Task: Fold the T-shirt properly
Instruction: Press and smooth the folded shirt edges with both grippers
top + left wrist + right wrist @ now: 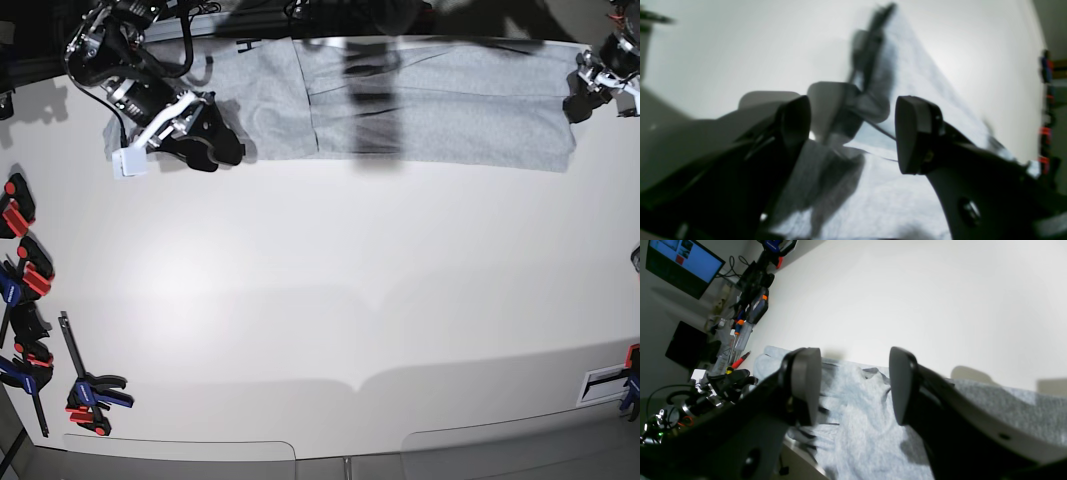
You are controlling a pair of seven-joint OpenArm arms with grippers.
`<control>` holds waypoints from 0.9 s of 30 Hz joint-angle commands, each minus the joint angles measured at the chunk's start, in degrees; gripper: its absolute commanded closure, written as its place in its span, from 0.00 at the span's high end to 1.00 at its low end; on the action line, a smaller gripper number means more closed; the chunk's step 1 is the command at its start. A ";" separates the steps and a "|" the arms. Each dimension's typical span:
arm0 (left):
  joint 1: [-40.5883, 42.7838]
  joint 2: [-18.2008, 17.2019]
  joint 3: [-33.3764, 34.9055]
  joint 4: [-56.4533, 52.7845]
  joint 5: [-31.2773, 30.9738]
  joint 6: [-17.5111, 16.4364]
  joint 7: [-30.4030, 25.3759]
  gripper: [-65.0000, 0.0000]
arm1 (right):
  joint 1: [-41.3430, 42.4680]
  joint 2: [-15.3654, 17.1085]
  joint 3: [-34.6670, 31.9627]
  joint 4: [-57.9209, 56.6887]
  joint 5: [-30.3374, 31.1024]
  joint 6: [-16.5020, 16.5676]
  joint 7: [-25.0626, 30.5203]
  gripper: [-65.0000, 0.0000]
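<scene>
Grey T-shirt (pixel 440 100) lies as a long band along the table's (pixel 320 300) far edge. Left gripper (pixel 853 133) and right gripper (pixel 855 386) spread wide, empty, above its opposite ends.

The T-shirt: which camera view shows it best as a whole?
The base view: the whole T-shirt lies spread along the table's far edge. Each wrist view shows only a grey part beyond open gripper jaws.

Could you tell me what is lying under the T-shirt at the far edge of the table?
The T-shirt lies flat on the white table. Only bare tabletop shows around it; whatever the cloth covers cannot be seen.
</scene>
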State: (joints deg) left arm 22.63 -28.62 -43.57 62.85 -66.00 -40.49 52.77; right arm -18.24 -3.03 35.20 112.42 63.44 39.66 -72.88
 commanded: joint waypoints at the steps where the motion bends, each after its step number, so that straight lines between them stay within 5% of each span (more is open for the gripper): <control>1: 0.22 -0.61 0.04 0.35 0.20 0.49 2.03 0.58 | 0.26 0.17 -0.02 1.09 1.75 0.34 1.33 0.47; 13: 0.02 -0.63 6.67 0.35 -1.60 0.49 3.13 0.54 | 0.28 0.17 -0.02 1.09 1.75 0.34 1.36 0.47; 16: 0.04 -0.96 6.54 0.35 -1.60 0.49 2.21 0.37 | 0.26 0.17 -0.02 1.09 1.75 0.34 1.36 0.47; 19: 0.07 -1.09 6.45 0.42 -1.66 0.49 0.13 0.03 | 0.28 0.17 -0.02 1.09 1.75 0.34 1.46 0.47; 27: -0.11 -1.07 4.39 0.55 -7.87 0.49 -2.34 0.00 | 0.31 0.17 -0.02 1.09 1.68 0.34 2.67 0.47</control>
State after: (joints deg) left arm 22.35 -28.23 -38.50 62.87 -72.23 -39.64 51.37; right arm -18.24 -3.03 35.20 112.42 63.42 39.66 -71.50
